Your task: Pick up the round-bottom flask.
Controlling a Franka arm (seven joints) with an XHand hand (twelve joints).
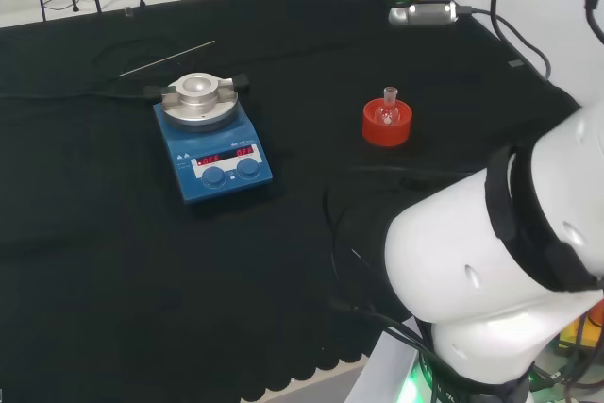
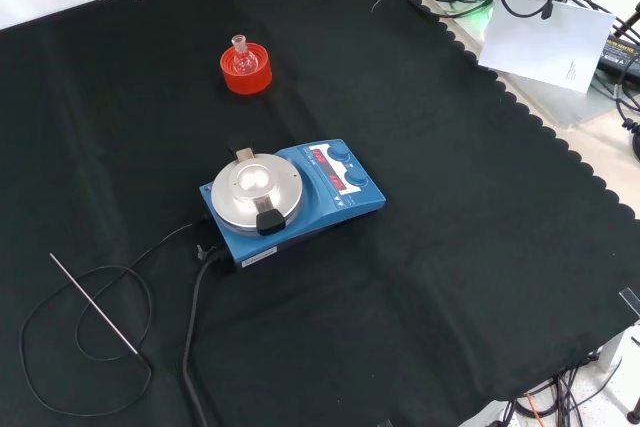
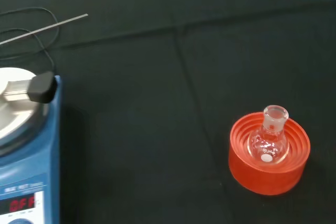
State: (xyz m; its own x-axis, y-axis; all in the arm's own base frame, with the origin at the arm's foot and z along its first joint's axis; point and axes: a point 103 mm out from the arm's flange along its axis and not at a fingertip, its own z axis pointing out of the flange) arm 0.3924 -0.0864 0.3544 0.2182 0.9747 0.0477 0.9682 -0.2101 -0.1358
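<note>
Clearly apart from the hand, round-bottom flask (image 3: 268, 142) stood upright, neck up, in red ribbed stand (image 3: 269, 171); hand's fingers unseen, state can't tell

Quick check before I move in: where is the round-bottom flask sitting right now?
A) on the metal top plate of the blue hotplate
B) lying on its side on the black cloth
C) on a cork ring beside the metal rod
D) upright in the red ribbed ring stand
D: the round-bottom flask stands neck-up in the red ribbed ring stand, apart from the blue hotplate.
</note>
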